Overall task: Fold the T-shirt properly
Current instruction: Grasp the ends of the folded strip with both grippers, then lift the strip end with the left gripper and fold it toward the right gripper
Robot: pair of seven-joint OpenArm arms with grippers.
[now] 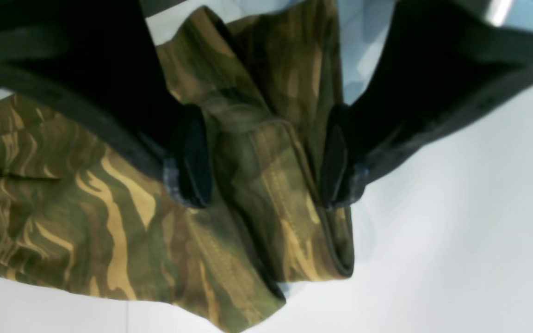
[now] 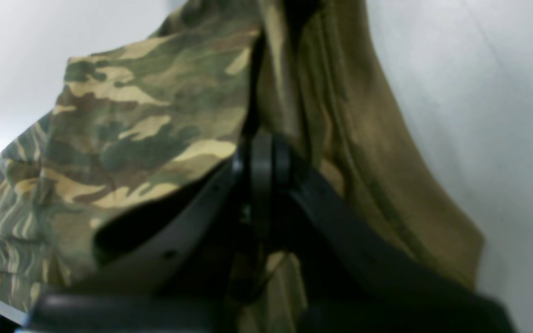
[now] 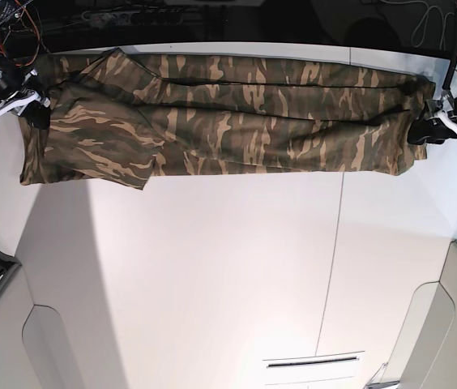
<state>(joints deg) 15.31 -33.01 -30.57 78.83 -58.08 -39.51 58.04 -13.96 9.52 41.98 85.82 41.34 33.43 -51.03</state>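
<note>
Near part of the white table (image 3: 212, 284) is just bare surface. Further back, the T-shirt (image 3: 228, 113) lies stretched in a long band across the far edge, left to right. Left gripper (image 1: 266, 159) sits at its right end with jaws spread wide, a hemmed fold between them. Right gripper (image 2: 262, 157) at the left end is pinched tight on the cloth.

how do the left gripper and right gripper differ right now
The left gripper has its jaws spread wide, a ridge of the T-shirt between the pads but not pinched. The right gripper is shut, its fingers pressed together with cloth draped around them. In the base view the left one sits at the shirt's right end, the right one at its left end. Both are black and at the shirt's edges on the white table.
</note>
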